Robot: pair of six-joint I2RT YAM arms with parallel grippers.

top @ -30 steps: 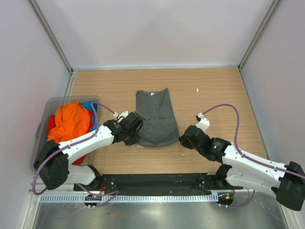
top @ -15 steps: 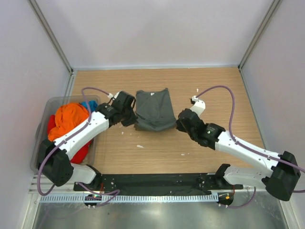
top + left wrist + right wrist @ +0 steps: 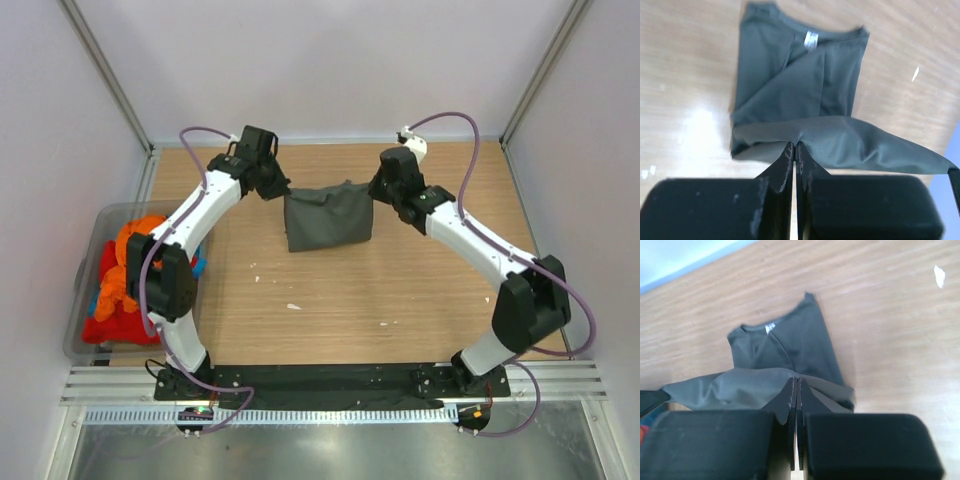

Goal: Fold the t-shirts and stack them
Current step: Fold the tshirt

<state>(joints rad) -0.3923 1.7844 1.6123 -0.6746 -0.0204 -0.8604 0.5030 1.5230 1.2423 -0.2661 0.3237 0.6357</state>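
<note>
The dark grey-green t-shirt [image 3: 329,219] lies folded over on the wooden table, its hem edge lifted toward the far side. My left gripper [image 3: 281,193] is shut on the hem's left corner and my right gripper [image 3: 374,194] is shut on the right corner. In the left wrist view the shut fingers [image 3: 795,146] pinch the raised hem above the shirt [image 3: 790,85] with its collar label. In the right wrist view the fingers [image 3: 796,382] pinch the hem over the shirt [image 3: 785,347]. Orange [image 3: 128,255], red [image 3: 118,325] and blue [image 3: 196,268] shirts lie heaped in the bin.
The translucent grey plastic bin [image 3: 80,290] stands at the left edge of the table. Small white specks [image 3: 292,306] lie on the wood in front of the shirt. Grey walls enclose the table on three sides.
Both grippers have carried the shirt's near hem up and toward the far side, folding the shirt over itself. Both arms now reach far across the table.
</note>
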